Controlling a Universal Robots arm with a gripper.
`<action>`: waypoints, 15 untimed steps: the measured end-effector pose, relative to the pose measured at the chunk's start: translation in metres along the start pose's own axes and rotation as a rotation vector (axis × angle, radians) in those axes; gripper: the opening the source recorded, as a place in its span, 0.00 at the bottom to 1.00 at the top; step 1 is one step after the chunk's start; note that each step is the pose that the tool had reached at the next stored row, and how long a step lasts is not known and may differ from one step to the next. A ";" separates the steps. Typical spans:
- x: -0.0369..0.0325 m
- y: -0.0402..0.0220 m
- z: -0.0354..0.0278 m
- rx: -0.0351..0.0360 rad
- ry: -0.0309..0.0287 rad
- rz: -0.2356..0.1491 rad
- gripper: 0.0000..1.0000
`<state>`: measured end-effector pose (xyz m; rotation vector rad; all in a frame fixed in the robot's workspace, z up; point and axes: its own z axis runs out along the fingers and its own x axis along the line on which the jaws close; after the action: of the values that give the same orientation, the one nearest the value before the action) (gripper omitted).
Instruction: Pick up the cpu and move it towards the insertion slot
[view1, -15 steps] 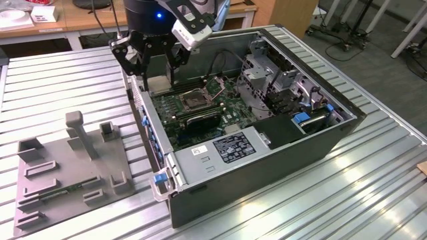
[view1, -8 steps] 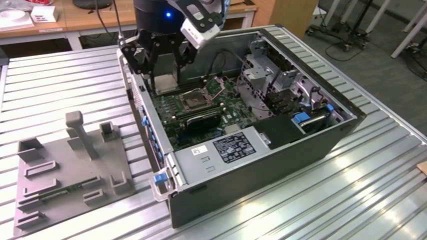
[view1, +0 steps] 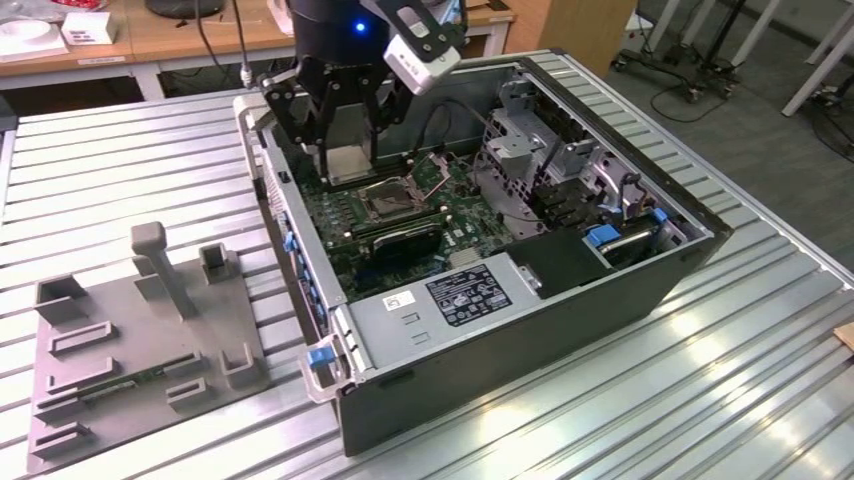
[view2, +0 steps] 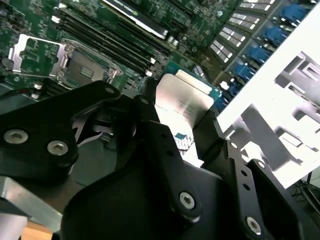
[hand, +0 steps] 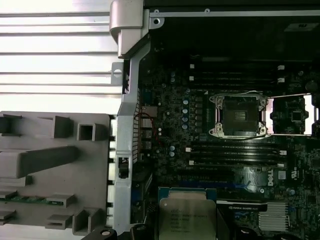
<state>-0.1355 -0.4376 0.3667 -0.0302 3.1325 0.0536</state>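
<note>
One gripper (view1: 350, 150) hangs inside the open computer case (view1: 561, 300), its jaws closed flat on opposite edges of the cpu (view1: 348, 158), which rides clear of the board with its silvery top showing in both wrist views. In the exterior view the insertion slot (view1: 391, 200) lies at about five o'clock from the chip and near it, its dark centre bare and its bracket swung open. The carry looks mostly done, so the care now, I judge, is in alignment: keep the chip level, square its edges to the socket frame (hand: 239, 116) seen in the first wrist view, and approach from above so nothing brushes the open bracket (hand: 292, 115) or the memory slots (hand: 235, 155) beside it. A slow, straight path suits such a light grip on thin edges.
</note>
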 end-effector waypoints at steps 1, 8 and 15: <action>-0.0021 0.0000 0.0000 0.0001 0.0001 0.000 0.54; -0.0174 -0.0003 0.0001 0.0000 0.0000 0.000 0.54; -0.0341 -0.0006 0.0003 0.0000 0.0000 0.000 0.54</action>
<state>-0.1013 -0.4376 0.3666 -0.0304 3.1325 0.0536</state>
